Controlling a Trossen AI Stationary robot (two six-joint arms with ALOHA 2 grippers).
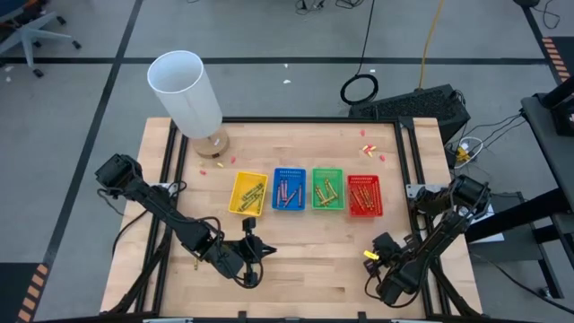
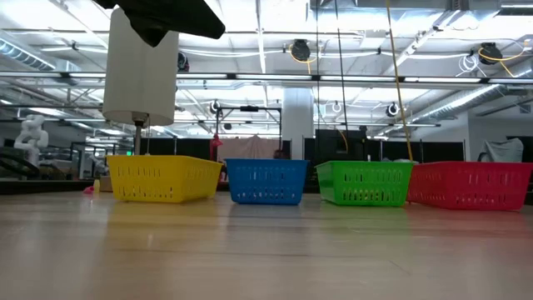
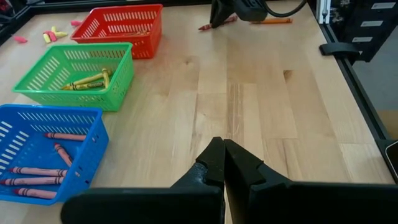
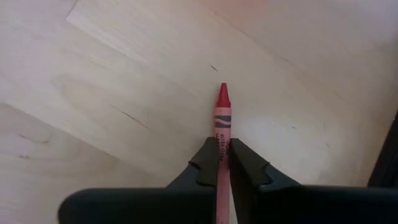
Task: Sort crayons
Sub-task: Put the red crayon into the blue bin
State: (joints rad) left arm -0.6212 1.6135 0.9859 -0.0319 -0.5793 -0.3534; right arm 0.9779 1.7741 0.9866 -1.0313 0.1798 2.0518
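Right gripper (image 4: 222, 163): near front right table (image 1: 305, 260) corner, fingers clamped on a red crayon (image 4: 222, 118) lying on the wood.
Left gripper (image 3: 222, 163): front left of table, fingers closed, holding nothing.
Crayons sorted in yellow tray (image 1: 248, 193), blue tray (image 1: 289, 189), green tray (image 1: 327, 189), red tray (image 1: 363, 195).
Orange crayon (image 3: 272, 20): loose on the table, near the right arm.

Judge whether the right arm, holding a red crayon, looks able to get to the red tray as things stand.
Probably yes. The right gripper is shut on the red crayon at the table's near right, and only bare wood lies between it and the red tray, the rightmost tray.
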